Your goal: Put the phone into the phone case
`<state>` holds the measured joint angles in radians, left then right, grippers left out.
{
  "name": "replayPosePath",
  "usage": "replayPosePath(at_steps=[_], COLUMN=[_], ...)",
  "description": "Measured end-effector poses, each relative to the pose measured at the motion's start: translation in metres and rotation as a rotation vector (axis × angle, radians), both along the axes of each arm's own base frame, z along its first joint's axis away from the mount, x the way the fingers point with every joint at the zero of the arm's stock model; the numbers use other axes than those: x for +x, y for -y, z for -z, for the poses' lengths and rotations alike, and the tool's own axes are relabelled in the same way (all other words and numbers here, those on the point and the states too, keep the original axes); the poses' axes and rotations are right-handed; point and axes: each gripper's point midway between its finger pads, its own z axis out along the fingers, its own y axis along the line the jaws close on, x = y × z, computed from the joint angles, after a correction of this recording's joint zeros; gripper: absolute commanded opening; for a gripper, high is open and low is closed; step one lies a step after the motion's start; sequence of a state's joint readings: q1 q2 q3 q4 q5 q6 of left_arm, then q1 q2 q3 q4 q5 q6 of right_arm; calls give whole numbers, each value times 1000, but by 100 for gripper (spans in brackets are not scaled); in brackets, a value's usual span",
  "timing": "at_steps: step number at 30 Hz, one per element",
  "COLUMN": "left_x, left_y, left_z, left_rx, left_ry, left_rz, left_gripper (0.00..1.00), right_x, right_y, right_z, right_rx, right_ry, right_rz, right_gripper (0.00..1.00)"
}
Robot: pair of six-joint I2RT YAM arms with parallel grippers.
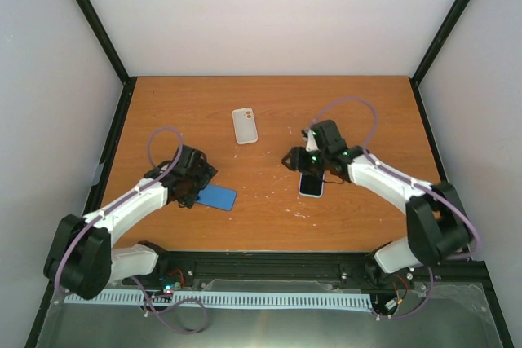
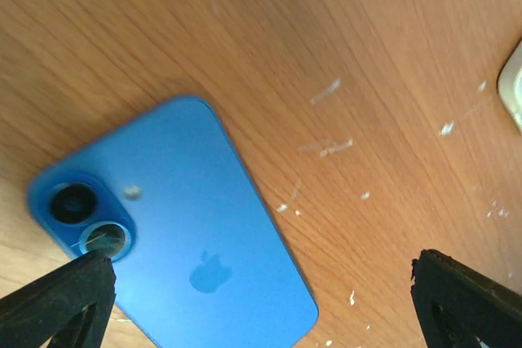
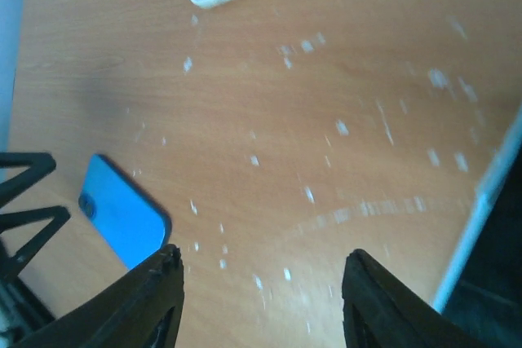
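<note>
Seating the phone (image 1: 311, 182), lying face up outside the phone case (image 1: 311, 196) right of centre, likely calls for flat, even pressure at each corner, not a pinch. From left: the left gripper (image 2: 261, 262) hangs wide-spread over a blue handset (image 2: 188, 226); beyond a white case (image 1: 245, 125), the right gripper (image 3: 261, 265) tilts down at the phone's far end, jaws part-spread, empty.

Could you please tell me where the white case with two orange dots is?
In the top view the white case lies on the table just left of centre, farther back than the blue phone and the left gripper.
</note>
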<state>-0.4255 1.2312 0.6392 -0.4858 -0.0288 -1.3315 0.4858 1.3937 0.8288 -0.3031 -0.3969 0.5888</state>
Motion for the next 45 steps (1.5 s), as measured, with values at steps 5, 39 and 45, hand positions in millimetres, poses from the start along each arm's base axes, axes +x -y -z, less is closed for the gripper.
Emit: replayPosePath(at_steps=[5,39,45], left_x=[-13,-55,-57], left_y=[-21,-8,-8], left_z=[1,12,14], left_rx=[7,-118,-117], left_ry=[13,-149,-165], left_rz=[-59,-56,-59], left_gripper=[100,99,100], right_x=[53,191,185], right_y=[-37,-120,-117], right_z=[-6,90,93], right_rx=[-82,-350,-412], right_ry=[75,58,64], right_rz=[31,73,57], right_gripper=[38,16,5])
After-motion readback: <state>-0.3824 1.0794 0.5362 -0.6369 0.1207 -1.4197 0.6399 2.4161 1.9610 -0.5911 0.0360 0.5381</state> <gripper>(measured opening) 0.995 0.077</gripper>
